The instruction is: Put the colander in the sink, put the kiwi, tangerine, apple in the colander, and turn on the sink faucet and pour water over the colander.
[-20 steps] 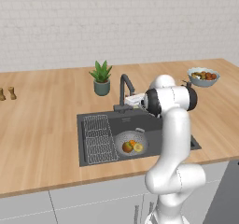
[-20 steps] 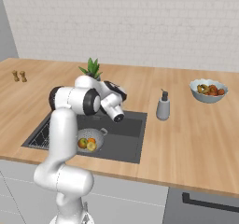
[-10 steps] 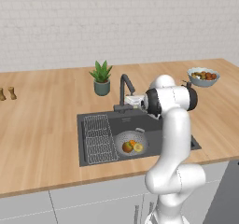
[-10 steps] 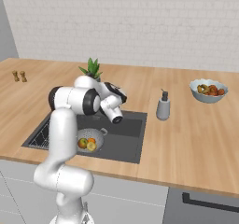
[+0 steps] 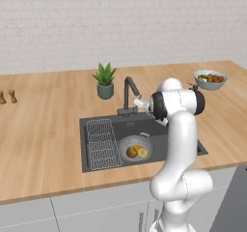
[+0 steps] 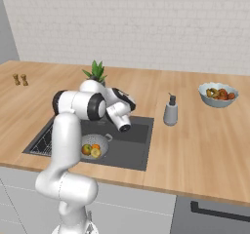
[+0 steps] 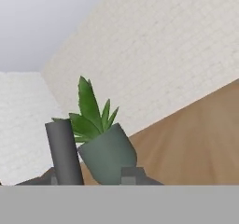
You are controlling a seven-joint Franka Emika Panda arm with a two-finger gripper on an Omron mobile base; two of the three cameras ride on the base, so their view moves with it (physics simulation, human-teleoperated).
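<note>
In the left base view the colander (image 5: 135,148) sat in the sink (image 5: 159,129), next to the wire rack (image 5: 102,144), with the apple (image 5: 131,152), tangerine (image 5: 137,148) and kiwi (image 5: 143,152) inside it — so the loading steps looked done. Compared with a second ago nothing in the basin had shifted; the arm had edged the gripper (image 5: 141,103) in against the sink faucet (image 5: 128,92), near its side lever. The right base view showed the colander (image 6: 94,147) under the bent arm and the soap bottle (image 6: 170,113) on the tabletop (image 6: 205,135) beside the basin. In the hand view the faucet's dark post (image 7: 64,153) stood close in front of the potted plant (image 7: 103,143). Whether the fingers had closed on the lever I could not tell — no water was running yet.
</note>
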